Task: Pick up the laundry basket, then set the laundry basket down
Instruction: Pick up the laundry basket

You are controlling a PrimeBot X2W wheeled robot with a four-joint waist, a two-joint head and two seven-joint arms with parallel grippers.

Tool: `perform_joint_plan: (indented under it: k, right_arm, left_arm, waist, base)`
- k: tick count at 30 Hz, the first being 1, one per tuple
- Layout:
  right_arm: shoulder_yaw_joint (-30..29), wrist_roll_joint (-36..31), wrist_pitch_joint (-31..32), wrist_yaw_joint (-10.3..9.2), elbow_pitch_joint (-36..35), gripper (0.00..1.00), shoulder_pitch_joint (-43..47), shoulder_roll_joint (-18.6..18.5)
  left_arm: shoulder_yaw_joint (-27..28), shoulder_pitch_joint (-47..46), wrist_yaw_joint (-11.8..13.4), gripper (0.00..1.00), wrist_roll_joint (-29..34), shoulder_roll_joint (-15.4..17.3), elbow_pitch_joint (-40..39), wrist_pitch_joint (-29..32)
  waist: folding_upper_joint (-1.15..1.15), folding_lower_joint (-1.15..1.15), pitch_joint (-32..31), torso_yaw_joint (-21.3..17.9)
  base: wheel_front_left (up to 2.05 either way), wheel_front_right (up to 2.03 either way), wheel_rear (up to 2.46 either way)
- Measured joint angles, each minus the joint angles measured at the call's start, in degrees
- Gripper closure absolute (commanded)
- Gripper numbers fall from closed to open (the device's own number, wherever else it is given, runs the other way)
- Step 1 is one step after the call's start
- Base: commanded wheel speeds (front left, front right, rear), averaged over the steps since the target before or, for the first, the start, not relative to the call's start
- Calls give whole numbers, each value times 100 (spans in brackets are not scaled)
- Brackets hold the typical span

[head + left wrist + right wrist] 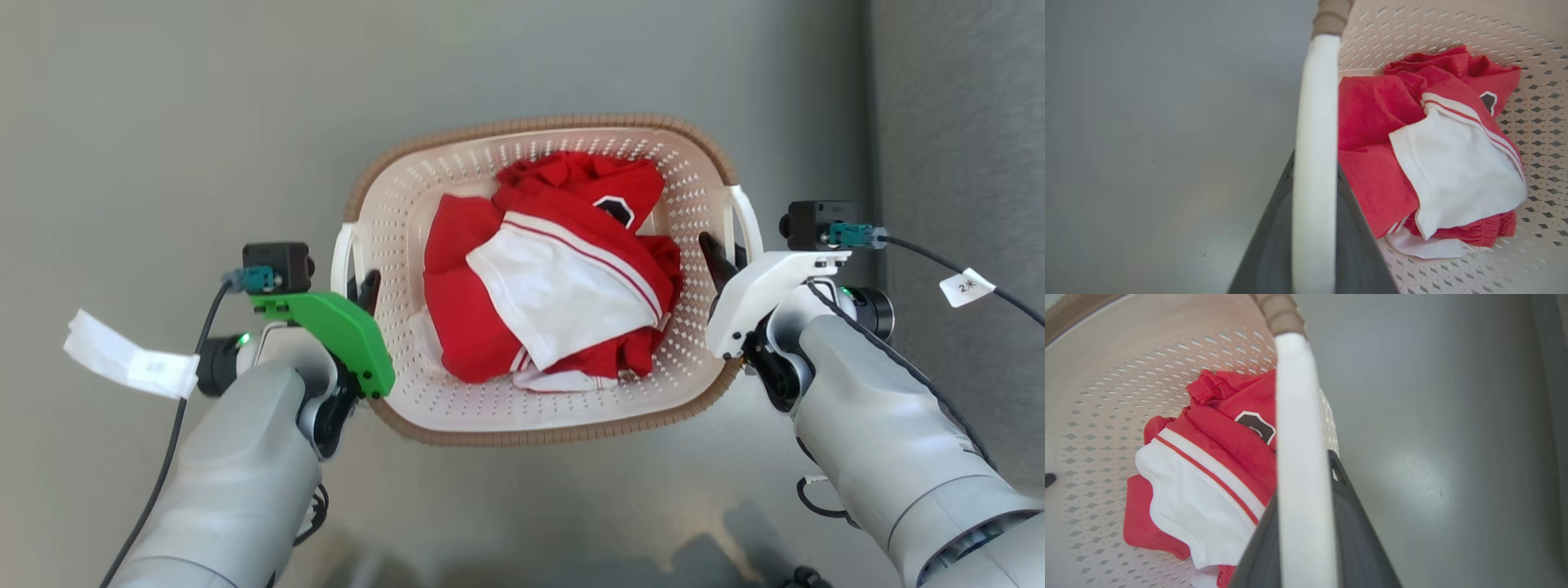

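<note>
The laundry basket (392, 214), cream with perforated walls and a brown woven-look rim, lies below me between both arms. Red and white clothes (555, 269) are piled inside it. My left gripper (360, 287) is shut on the basket's white left handle (342, 255). In the left wrist view that handle (1315, 122) runs up between the dark fingers (1355, 245). My right gripper (723, 255) is shut on the white right handle (748, 214). The right wrist view shows this handle (1296, 416) clamped between its fingers (1355, 531). Whether the basket is off the floor, I cannot tell.
Smooth grey floor (180, 122) surrounds the basket. A darker grey strip (955, 122) runs along the right edge, past the right arm. Paper tags hang from the wrist cables at left (131, 359) and right (966, 286).
</note>
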Motion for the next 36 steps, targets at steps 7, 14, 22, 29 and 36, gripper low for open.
perform_joint_plan:
  k: [7,14,22,29,36]
  right_arm:
    - [224,100,223,1,37,100,85,2]
    - [448,359,546,1,87,100,475,35]
    - [659,625,858,1,105,100,883,48]
    - [864,749,1116,0,122,100,1241,68]
    - [992,900,1363,0,165,100,1522,79]
  left_arm:
    - [-46,224,-4,100,-226,0,79,105]
    - [-183,587,-4,100,-455,-12,207,396]
    - [-341,910,-5,100,-561,-33,360,678]
    - [-400,1294,-5,100,-761,-60,497,862]
    - [-497,1532,-5,100,-866,-78,544,1121]
  waist:
    - [0,0,-572,-83]
    - [0,0,-1149,-141]
    - [0,0,-1814,-178]
    - [0,-1,-2396,-218]
    - [0,-1,-2929,-282]
  base:
    - [0,0,0]
    - [0,0,0]
    - [0,0,0]
    - [0,0,0]
    - [0,0,0]
